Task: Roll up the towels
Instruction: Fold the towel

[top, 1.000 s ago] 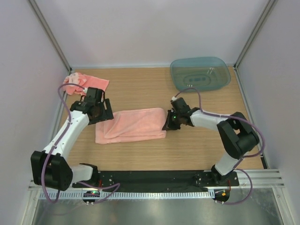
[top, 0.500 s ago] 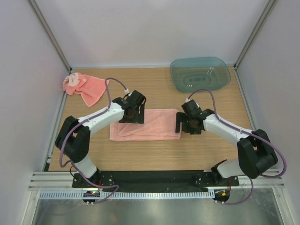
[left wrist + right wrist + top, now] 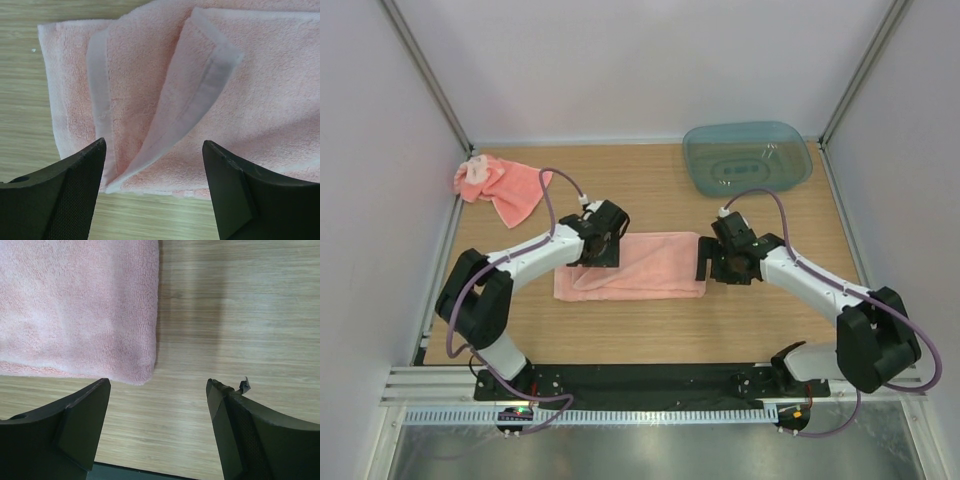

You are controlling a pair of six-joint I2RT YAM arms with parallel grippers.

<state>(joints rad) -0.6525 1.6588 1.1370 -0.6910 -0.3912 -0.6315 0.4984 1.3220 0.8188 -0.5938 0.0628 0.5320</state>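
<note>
Towel (image 3: pixel 640 268) at mid-table, folded flat, salmon-pink terry, long axis running left to right, one hemmed corner flipped over at its left end. Left gripper (image 3: pixel 155 150) hangs over that end, spread wide and empty. Right gripper (image 3: pixel 159 387) sits just off the right edge, likewise released. Far left, a crumpled towel (image 3: pixel 500 185); far right, a blue-green tub (image 3: pixel 747 158).

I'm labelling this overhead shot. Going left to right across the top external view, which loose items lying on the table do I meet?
Left to right: crumpled pink towel → folded pink towel lying flat → translucent blue-green tub.
</note>
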